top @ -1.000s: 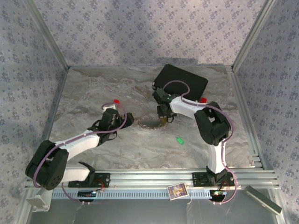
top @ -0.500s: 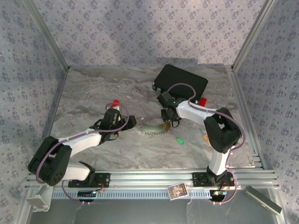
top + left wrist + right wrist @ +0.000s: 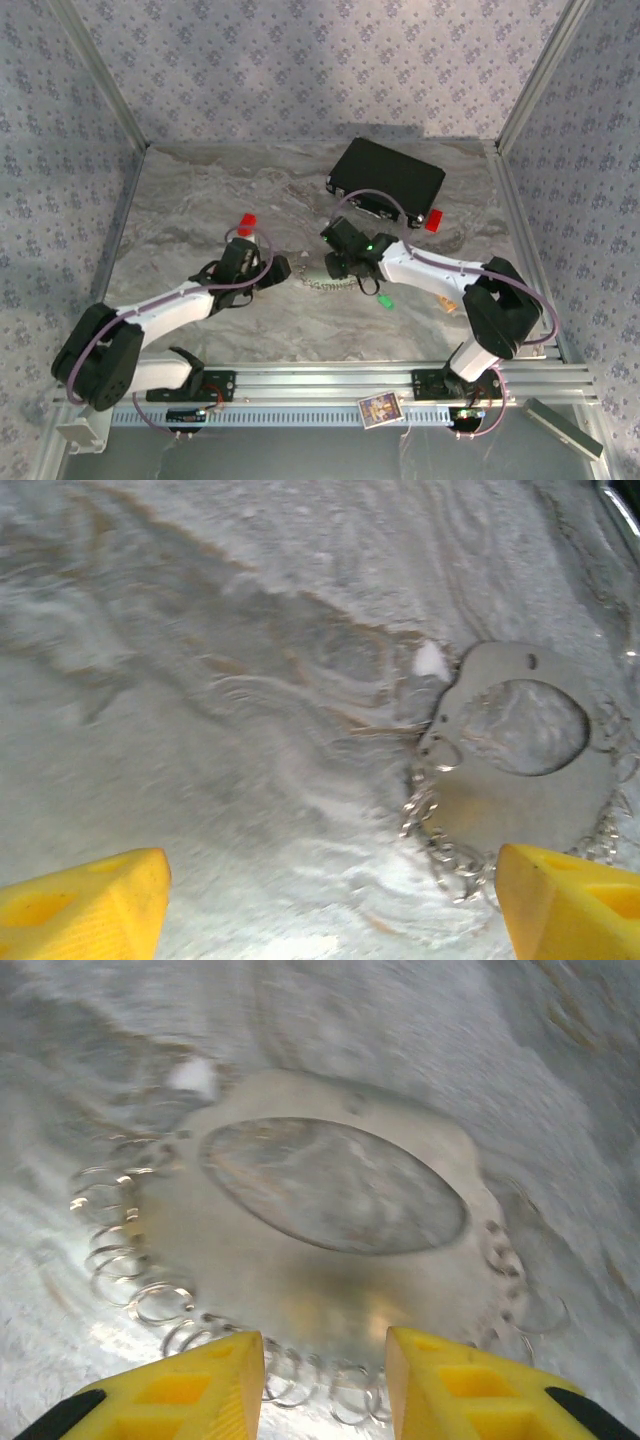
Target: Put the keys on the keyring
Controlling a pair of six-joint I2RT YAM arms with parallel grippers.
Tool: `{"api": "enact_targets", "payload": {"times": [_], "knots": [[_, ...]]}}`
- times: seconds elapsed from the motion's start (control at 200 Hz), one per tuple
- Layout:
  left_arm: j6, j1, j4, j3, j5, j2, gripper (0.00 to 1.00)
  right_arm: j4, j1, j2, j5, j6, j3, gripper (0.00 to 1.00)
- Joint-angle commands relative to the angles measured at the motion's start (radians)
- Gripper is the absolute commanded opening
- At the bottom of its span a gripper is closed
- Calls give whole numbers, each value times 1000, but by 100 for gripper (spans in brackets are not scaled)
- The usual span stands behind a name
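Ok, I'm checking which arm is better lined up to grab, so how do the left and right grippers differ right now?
The left gripper has its fingers spread wide, while the right gripper has them much closer together. The keyring lies centred just ahead of the right gripper, but off to one side of the left gripper, beside one finger. Both have yellow fingers and hold nothing.

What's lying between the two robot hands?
The silvery keyring lies flat on the table between the left gripper and the right gripper. The top camera shows this.
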Motion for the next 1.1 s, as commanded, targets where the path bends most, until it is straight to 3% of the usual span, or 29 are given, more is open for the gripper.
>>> {"api": "enact_targets", "payload": {"times": [0.0, 0.1, 0.195, 0.435, 0.71, 1.094], "knots": [[-51, 3, -54, -29, -138, -84, 86, 228, 6, -25, 50, -293, -42, 38], [-65, 15, -32, -63, -188, -140, 87, 447, -9, -24, -103, -520, -107, 40], [-74, 18, -20, -79, -228, -186, 88, 514, -28, 12, -246, -701, -128, 42], [-91, 19, 21, -147, -302, -310, 89, 493, -20, 135, -292, -1124, -117, 44], [-75, 22, 22, -179, -325, -394, 89, 437, -32, 230, -318, -1190, -18, 43], [-92, 22, -6, -232, -359, -509, 88, 314, -60, 315, -361, -1233, 97, 33]]}}
